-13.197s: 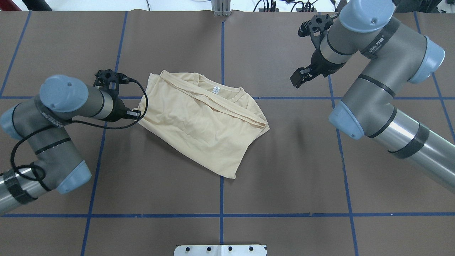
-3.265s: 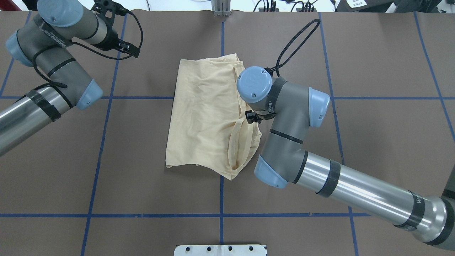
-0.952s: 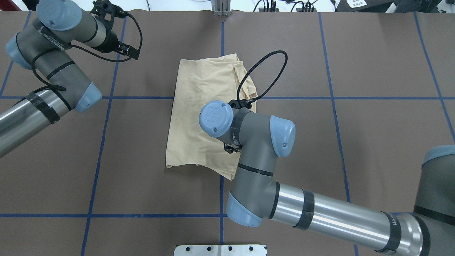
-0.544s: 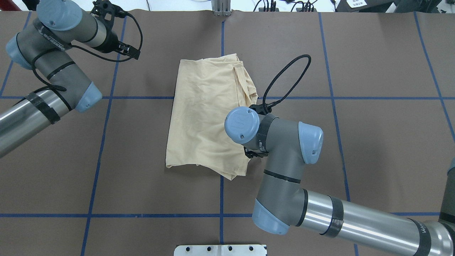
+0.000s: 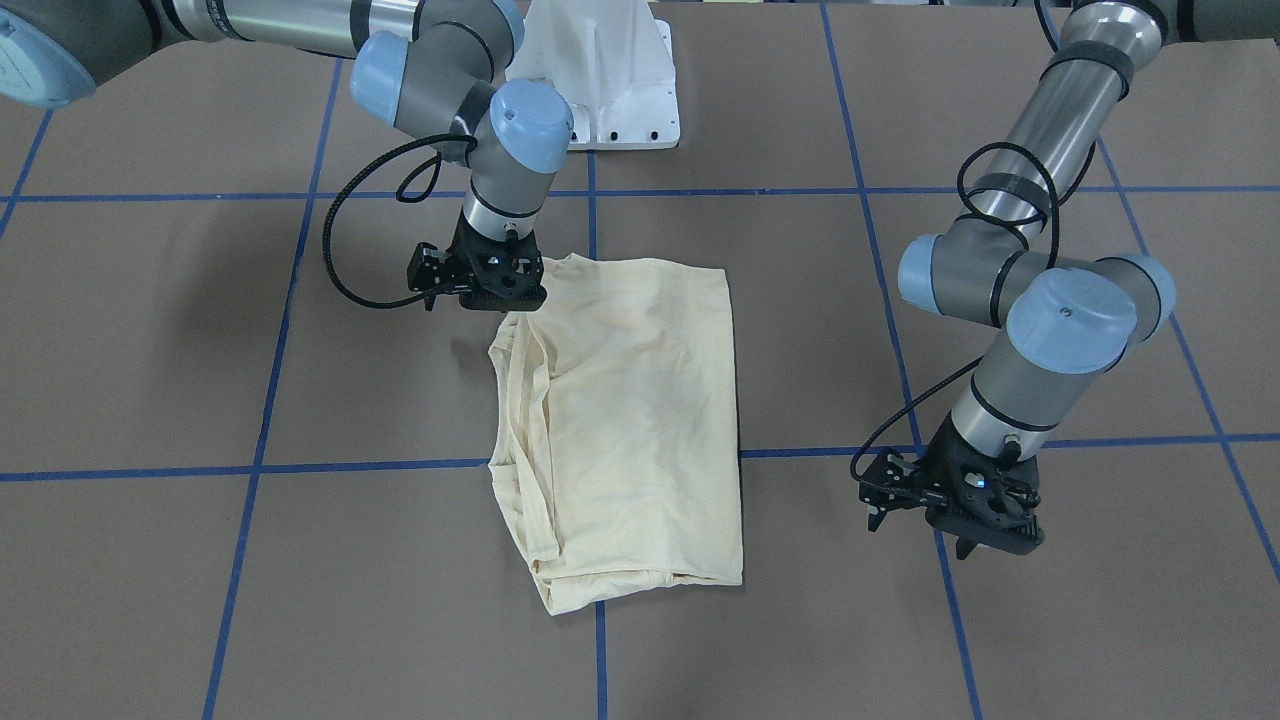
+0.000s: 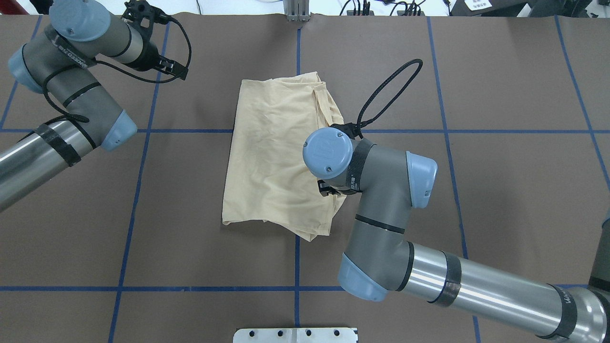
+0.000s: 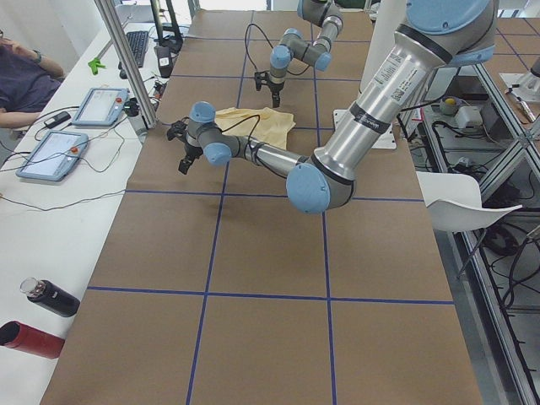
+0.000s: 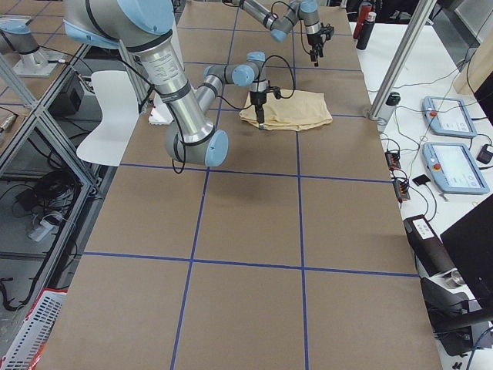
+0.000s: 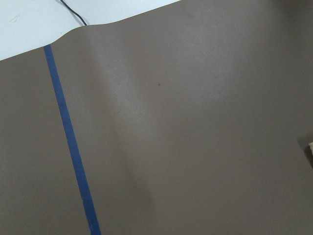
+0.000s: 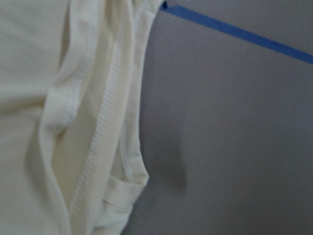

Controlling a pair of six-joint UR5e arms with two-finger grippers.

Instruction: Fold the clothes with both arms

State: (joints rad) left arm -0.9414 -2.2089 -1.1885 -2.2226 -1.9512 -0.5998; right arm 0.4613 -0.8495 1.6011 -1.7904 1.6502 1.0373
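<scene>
Brown table cover (image 6: 476, 190) gridded with blue tape lines (image 6: 143, 131); T-shirt (image 6: 271, 157) lies mid-table as a rough upright rectangle, straddling the centre tape cross, plain side up, no print in view. Stitched hems and a sleeve are bunched in loose layers along the edge on the robot's right; the right wrist view shows them stacked and slightly lifted off the table. Risk, judged: a pinch on that edge could catch only the top layer, so the next fold would peel the stack apart instead of carrying it over. Thin knit will likely drag and wrinkle if pulled low across the paper. With only one arm near the cloth, a single-corner pull would skew the rectangle. Right gripper (image 5: 490, 300) points down over the near-robot corner of that bunched edge; its fingers are hidden under the wrist in the overhead view and absent from its own camera, but they are parted, not pinching cloth. Left gripper (image 5: 945, 520) hangs well apart from the shirt, prongs looking spread, holding nothing; its camera sees mostly bare cover and tape.
</scene>
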